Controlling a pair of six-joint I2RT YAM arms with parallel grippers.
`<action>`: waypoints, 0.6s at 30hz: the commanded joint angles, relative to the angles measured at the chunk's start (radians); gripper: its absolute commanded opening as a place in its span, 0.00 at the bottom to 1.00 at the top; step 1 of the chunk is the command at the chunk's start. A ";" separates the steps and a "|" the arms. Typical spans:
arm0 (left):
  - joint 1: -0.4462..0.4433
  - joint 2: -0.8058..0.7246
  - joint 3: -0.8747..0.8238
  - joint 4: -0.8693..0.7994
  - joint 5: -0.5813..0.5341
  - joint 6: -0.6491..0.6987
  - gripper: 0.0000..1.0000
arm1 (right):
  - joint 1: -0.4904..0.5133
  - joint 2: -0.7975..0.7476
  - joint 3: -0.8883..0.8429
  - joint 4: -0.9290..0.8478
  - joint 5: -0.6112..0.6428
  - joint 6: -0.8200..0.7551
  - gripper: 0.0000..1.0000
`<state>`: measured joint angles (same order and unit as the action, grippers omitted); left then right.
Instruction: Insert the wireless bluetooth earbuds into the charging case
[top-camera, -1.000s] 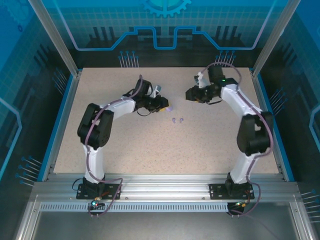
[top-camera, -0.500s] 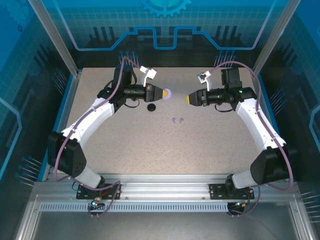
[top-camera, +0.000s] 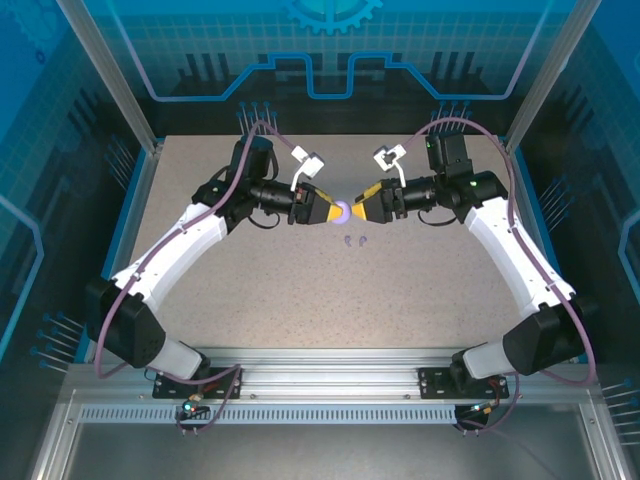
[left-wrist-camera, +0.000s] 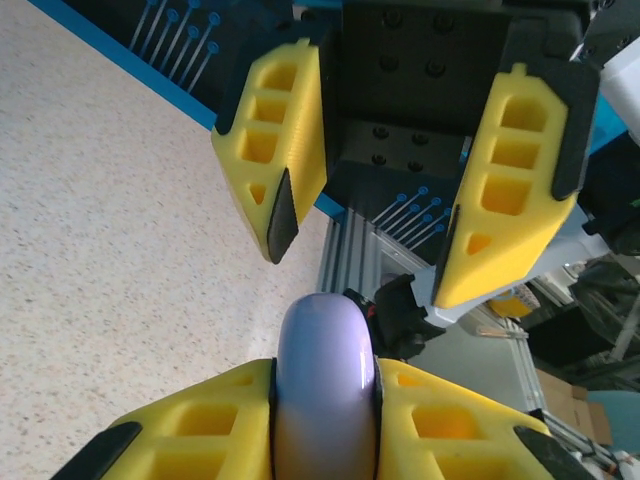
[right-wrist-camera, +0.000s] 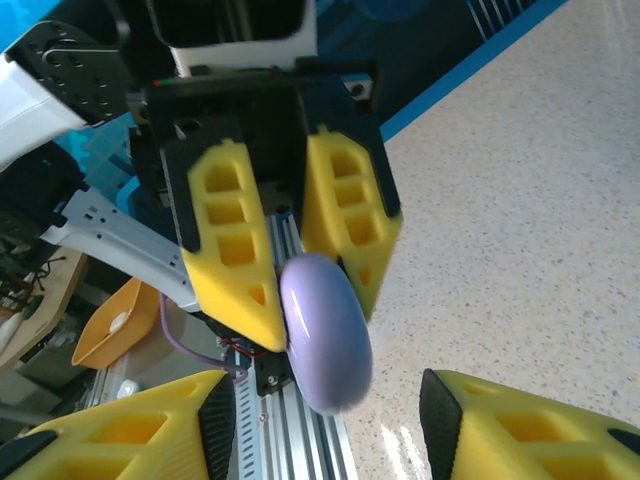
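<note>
My left gripper (top-camera: 333, 210) is shut on a round, pale lilac charging case (top-camera: 342, 210), lifted above the middle of the table. Its yellow fingers (right-wrist-camera: 232, 255) pinch the case (right-wrist-camera: 325, 335) on both flat sides. My right gripper (top-camera: 357, 212) faces it, open, with the case's edge reaching between its spread fingers (left-wrist-camera: 505, 190) without touching them. In the left wrist view the case (left-wrist-camera: 325, 375) stands on edge in my left gripper (left-wrist-camera: 325, 405). Two lilac earbuds (top-camera: 355, 240) lie on the table just below the grippers. The black earbuds are out of view.
The speckled beige table (top-camera: 300, 300) is bordered by a blue rim (top-camera: 120, 240) and dark walls. An aluminium rail (top-camera: 330, 365) with the arm bases runs along the near edge.
Both grippers have closed in on each other at the table's centre. The left one has carried the lilac case slightly nearer, and its arm now covers the dark round thing seen beside it.
</note>
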<state>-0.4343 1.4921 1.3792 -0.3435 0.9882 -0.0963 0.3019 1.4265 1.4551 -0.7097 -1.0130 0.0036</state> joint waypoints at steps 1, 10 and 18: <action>-0.007 -0.016 0.054 -0.047 0.060 0.050 0.24 | 0.031 0.011 0.050 -0.062 -0.057 -0.057 0.54; -0.012 -0.016 0.078 -0.071 0.077 0.067 0.25 | 0.051 0.040 0.071 -0.124 -0.078 -0.115 0.51; -0.020 -0.007 0.096 -0.088 0.092 0.078 0.25 | 0.071 0.058 0.092 -0.157 -0.104 -0.150 0.39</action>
<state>-0.4435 1.4921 1.4380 -0.4061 1.0382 -0.0486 0.3588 1.4742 1.5051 -0.8291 -1.0779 -0.1173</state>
